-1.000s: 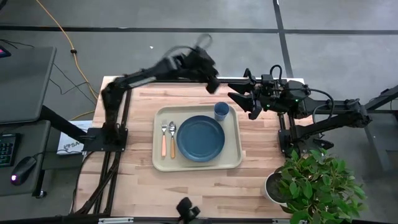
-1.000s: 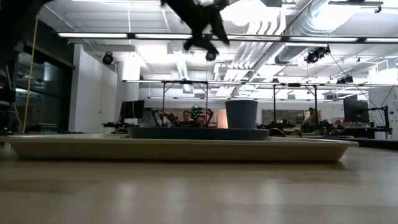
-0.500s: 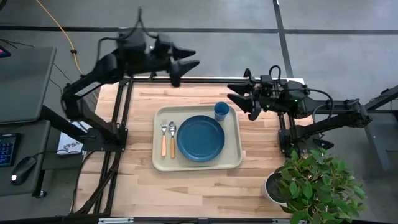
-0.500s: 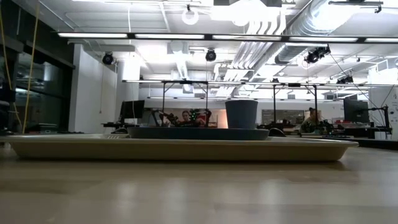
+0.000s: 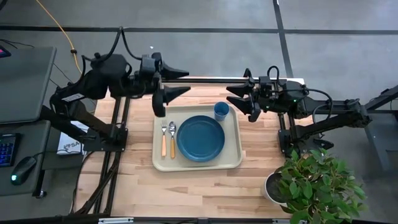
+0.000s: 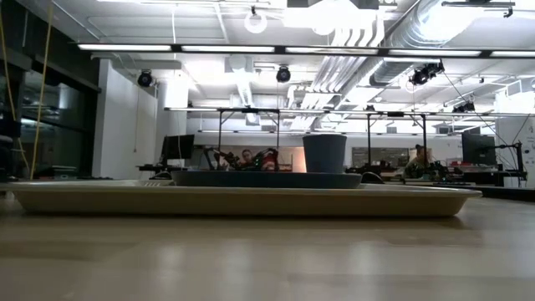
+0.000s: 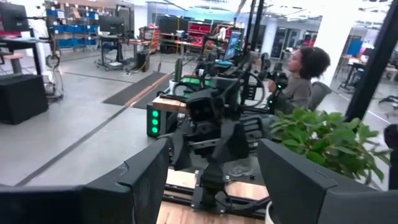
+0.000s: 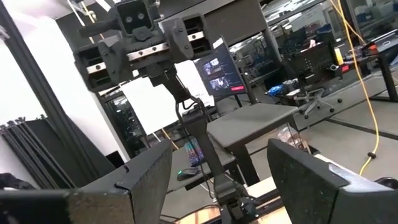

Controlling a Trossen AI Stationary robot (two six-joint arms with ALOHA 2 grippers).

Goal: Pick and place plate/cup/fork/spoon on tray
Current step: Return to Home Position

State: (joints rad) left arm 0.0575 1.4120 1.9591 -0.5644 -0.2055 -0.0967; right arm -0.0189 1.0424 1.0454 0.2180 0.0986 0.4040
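The cream tray (image 5: 232, 144) lies on the wooden table. On it rest the round blue plate (image 5: 200, 138), the small blue cup (image 5: 221, 111) standing upright at the tray's far right corner, and the fork (image 5: 164, 140) and spoon (image 5: 172, 138) side by side left of the plate, orange handles toward the near edge. The low view shows the tray (image 6: 242, 201), plate (image 6: 266, 179) and cup (image 6: 324, 153). My left gripper (image 5: 177, 83) is open and empty, raised over the table's far left. My right gripper (image 5: 241, 99) is open and empty, right of the cup.
A potted green plant (image 5: 314, 183) in a white pot stands at the table's near right corner. A person sits in the room beyond the table (image 7: 303, 78). Bare wood lies in front of the tray and to its left.
My left gripper has drawn back from above the cup toward the table's far left edge and turned level, fingers pointing right. It stays open and empty. The things on the tray have kept still.
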